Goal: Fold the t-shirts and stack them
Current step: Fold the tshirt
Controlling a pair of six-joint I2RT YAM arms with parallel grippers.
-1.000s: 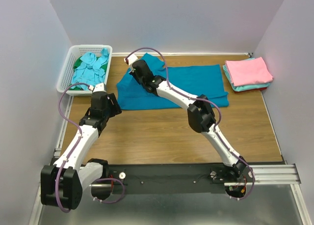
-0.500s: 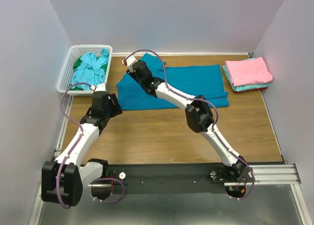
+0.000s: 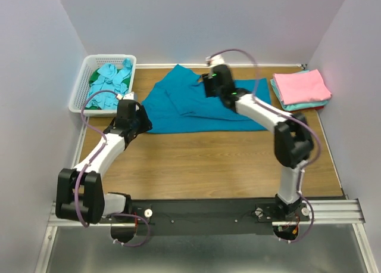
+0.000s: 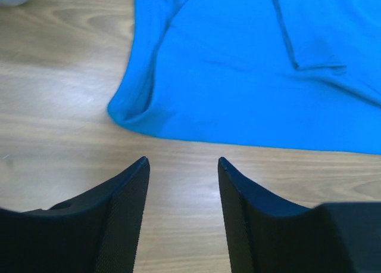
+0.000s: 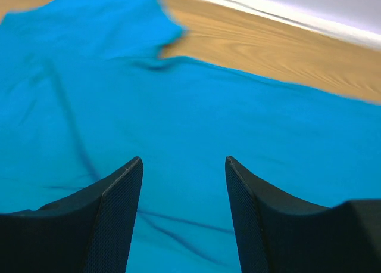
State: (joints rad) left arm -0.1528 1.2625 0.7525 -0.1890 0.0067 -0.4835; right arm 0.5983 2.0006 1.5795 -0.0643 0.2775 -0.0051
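Observation:
A deep teal-blue t-shirt (image 3: 196, 109) lies spread on the wooden table, its left part creased into a loose fold. My left gripper (image 3: 143, 119) hovers open over bare wood just short of the shirt's near left corner (image 4: 128, 113), holding nothing; in the left wrist view the left gripper (image 4: 183, 163) has only wood between its fingers. My right gripper (image 3: 209, 89) is over the back middle of the shirt (image 5: 196, 106); in the right wrist view the right gripper (image 5: 183, 161) is open and empty. A folded stack with a pink t-shirt (image 3: 301, 85) on top sits at the far right.
A white slotted basket (image 3: 79, 88) at the back left holds crumpled pale turquoise t-shirts (image 3: 112, 81) and a green one (image 3: 95, 76). Pale walls close in the left, back and right sides. Bare wood (image 3: 208, 160) stretches between the shirt and the arm bases.
My right gripper has opened, let go of the shirt's left part and swung right. The shirt's left side now lies shifted and creased. My left gripper moved toward the shirt's corner, jaws slightly narrower.

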